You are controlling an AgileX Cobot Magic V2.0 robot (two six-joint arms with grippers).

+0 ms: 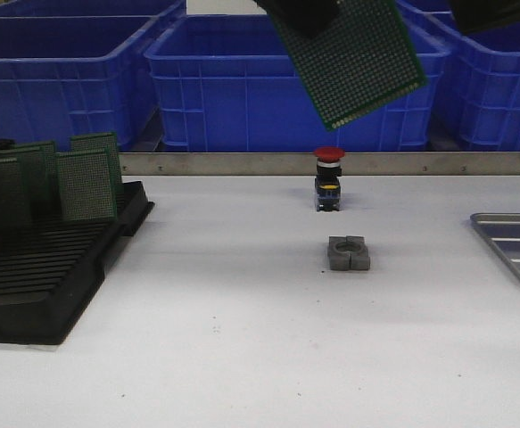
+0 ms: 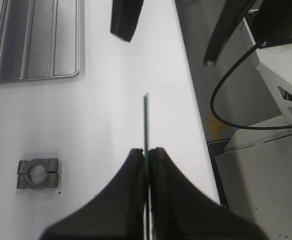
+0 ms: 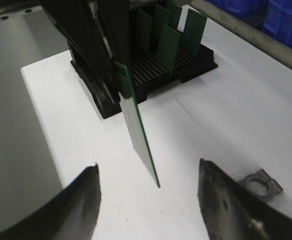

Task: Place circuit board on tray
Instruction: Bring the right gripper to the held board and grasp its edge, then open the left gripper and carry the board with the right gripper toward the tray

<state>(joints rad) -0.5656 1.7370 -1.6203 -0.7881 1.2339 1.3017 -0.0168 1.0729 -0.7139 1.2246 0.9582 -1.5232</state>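
Jaws of the left gripper [image 2: 147,165] pinched the circuit board [image 1: 356,61] by one edge, high above the surface [image 1: 242,357], its long axis tilted toward 5 o'clock. Right gripper [image 3: 148,200] jaws gaped wide, empty. At 3 o'clock lay the tray [image 1: 518,245].

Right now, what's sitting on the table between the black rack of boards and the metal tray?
Front view: a grey metal clamp block and, behind it, a red-capped push button.

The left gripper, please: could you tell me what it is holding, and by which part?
The left gripper is shut on the thin green perforated circuit board, pinching it edge-on at one end. The right gripper is open and holds nothing.
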